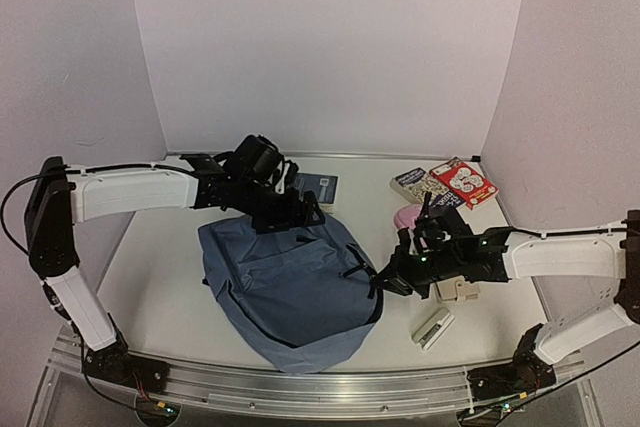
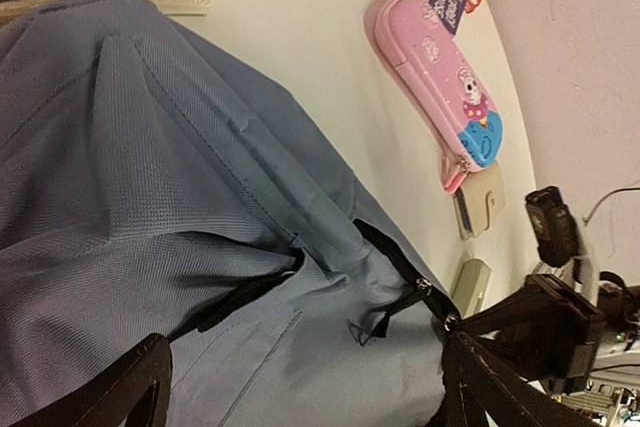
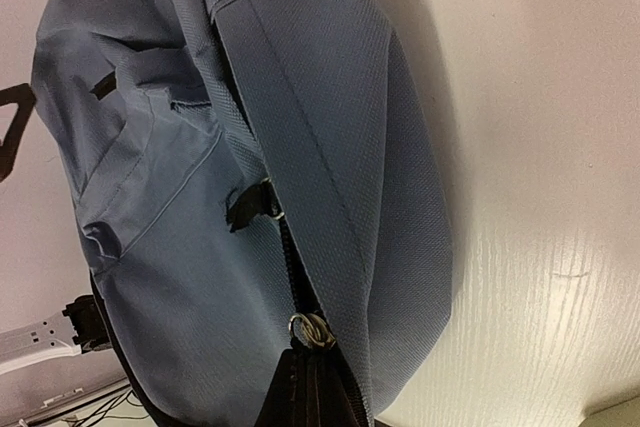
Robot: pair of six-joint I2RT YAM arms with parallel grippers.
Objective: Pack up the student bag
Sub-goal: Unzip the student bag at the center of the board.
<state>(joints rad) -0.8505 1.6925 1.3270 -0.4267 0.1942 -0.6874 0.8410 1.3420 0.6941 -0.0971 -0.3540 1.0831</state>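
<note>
We found our right end effector (image 1: pixel 385 282) pinched shut on the zipper pull (image 3: pixel 310 332) at the bag's (image 1: pixel 285 292) 3 o'clock edge, and our left end effector (image 1: pixel 288 211) wide open and empty at 12 o'clock.

Soft even light filling scene — faint shadow lying beside student bag (image 3: pixel 330 147); bright patch glaring on table (image 3: pixel 540 277); wrist views blurring slightly.

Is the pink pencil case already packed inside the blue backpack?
No, the pink pencil case lies on the table beside the student bag, fully outside it.
</note>
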